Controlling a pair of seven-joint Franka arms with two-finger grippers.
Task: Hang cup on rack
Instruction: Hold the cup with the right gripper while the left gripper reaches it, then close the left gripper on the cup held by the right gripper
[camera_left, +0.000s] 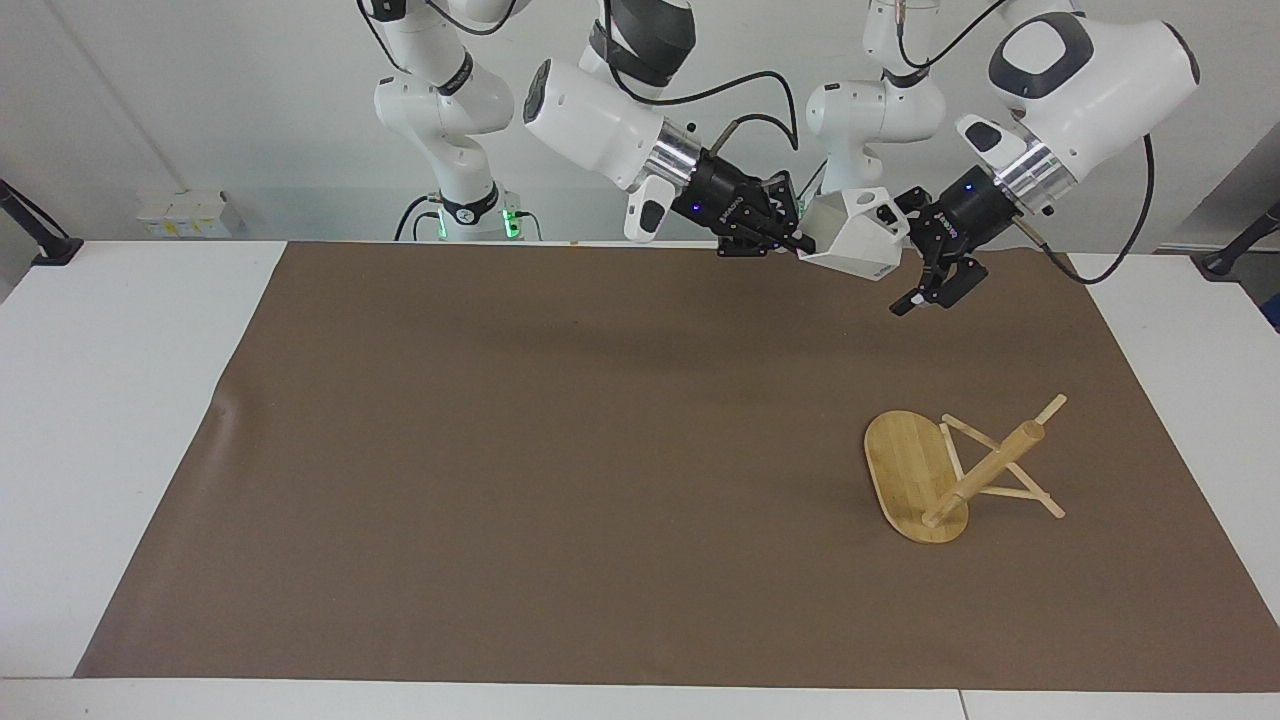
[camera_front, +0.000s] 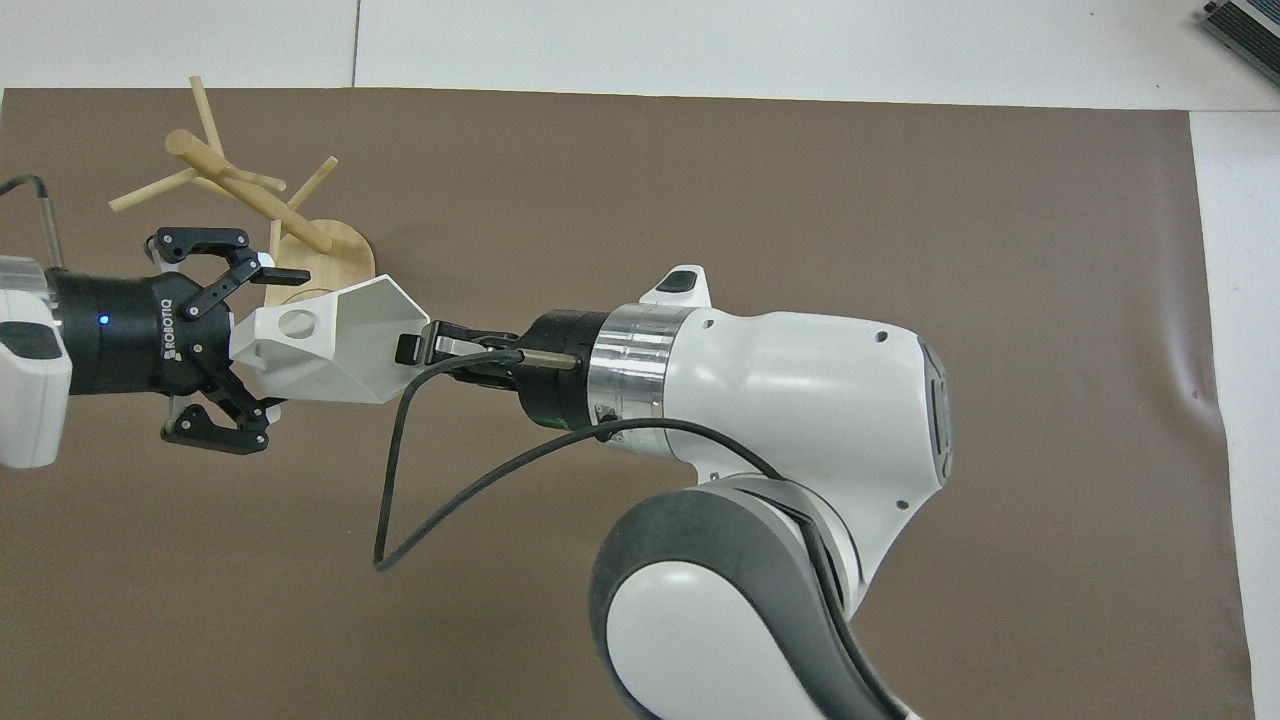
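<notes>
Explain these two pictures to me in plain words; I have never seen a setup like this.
Two white robot arms work at a table covered by a brown mat. One picture faces the robots from across the table; the other looks down from above their own end, so its sides are flipped.

The right end effector is shut on the rim of a white angular cup, holding it up in the air over the mat. The left end effector is open, with its fingers around the cup's handle end, as if to take it over.

On the mat, toward the left arm's end, a bamboo rack stands upright.
</notes>
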